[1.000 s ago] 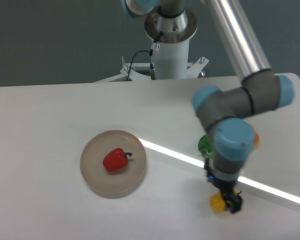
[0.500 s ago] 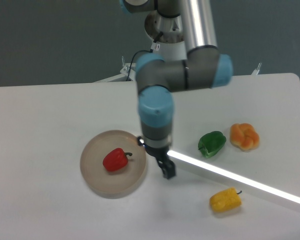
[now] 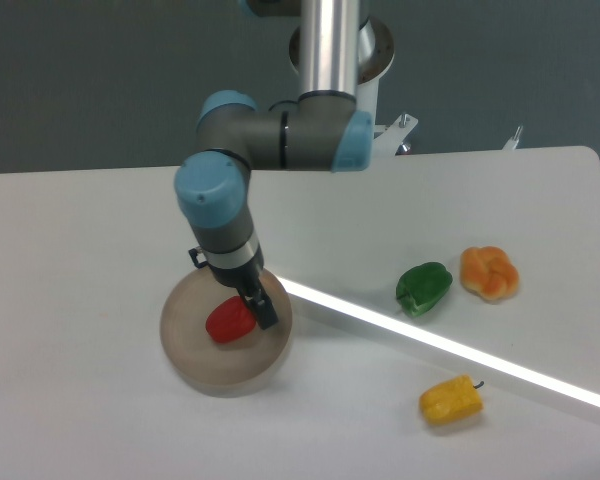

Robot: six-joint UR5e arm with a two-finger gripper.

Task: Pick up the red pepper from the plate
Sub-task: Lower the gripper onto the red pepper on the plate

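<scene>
progress: early-ish, nothing lifted yet | red pepper is seen lying on the plate | gripper is parked right at its stem side, jaw opening can't be made out | left: grasp and lift, probably

the arm is a polished silver tube joined to dark grey, rounded joint housings capped with light blue plastic covers. the wrist section narrows to a grey cylinder with a darker band near its lower end. the gripper is small, black and angular. behind stands a white cylindrical base column with a silver flange.
</scene>
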